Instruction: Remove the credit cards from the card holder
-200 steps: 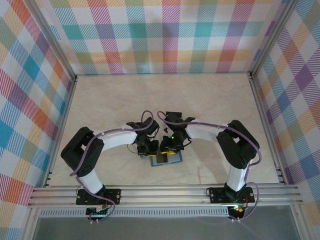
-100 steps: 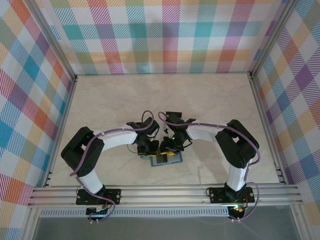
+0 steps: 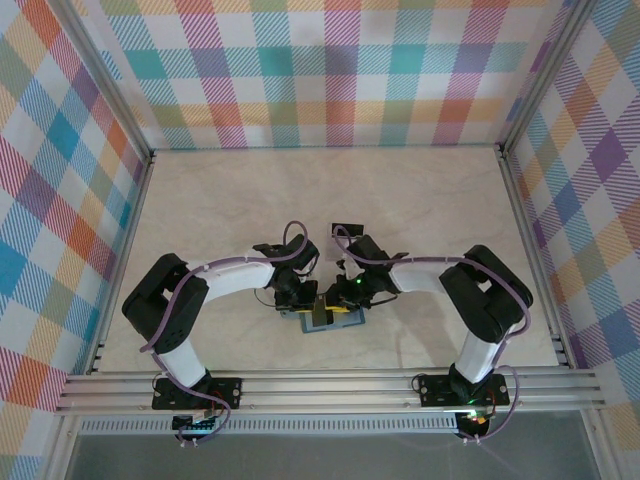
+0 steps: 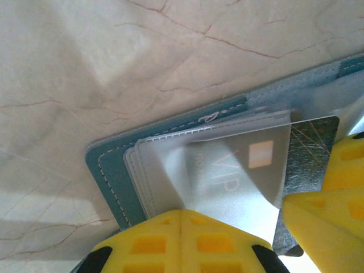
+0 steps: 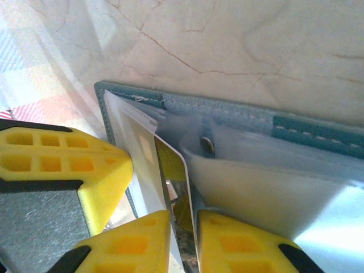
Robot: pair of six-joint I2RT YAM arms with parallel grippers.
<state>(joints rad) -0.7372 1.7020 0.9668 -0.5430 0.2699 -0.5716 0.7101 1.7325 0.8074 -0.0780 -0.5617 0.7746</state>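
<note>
This is a robot test cell in a lab, not a home or a shop. A pale, marble-patterned table (image 3: 420,190) is boxed in along its far, left and right edges by upright walls (image 3: 330,70) of bright plaid cloth, held in a bare aluminium frame (image 3: 102,75). Along the table's near edge run aluminium rails (image 3: 330,385), with two white-and-black robot arms (image 3: 230,277) bolted to them side by side.

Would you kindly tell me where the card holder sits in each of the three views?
Top external: card holder just below centre.
Left wrist: its teal edge at lower left.
Right wrist: its teal edge across the upper middle.
Shared landmark: the credit card poking from its clear sleeve.
</note>
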